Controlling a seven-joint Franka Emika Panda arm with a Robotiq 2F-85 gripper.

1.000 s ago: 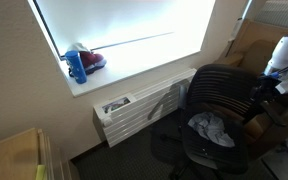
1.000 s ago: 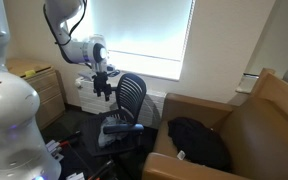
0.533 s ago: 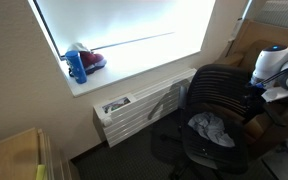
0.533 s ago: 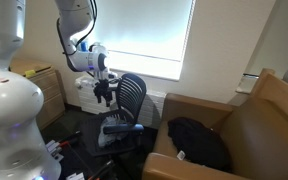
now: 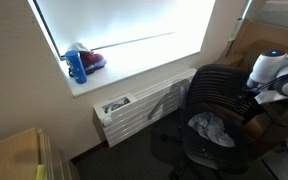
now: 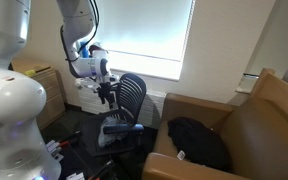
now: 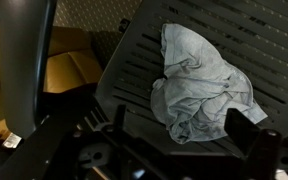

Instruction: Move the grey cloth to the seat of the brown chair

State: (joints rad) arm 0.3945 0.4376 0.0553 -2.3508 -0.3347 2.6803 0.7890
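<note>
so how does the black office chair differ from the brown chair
The black office chair is slim with a slatted back; the brown chair is broad and padded. The office chair's seat holds the grey cloth; the brown chair's holds a black bundle. Both have something on the seat.

Dark floor [image 5: 124,160] carries a black mesh office chair [image 5: 222,92]. A crumpled grey cloth [image 7: 204,85] lies directly on that chair's slatted seat [image 7: 134,70], toward one side.
</note>
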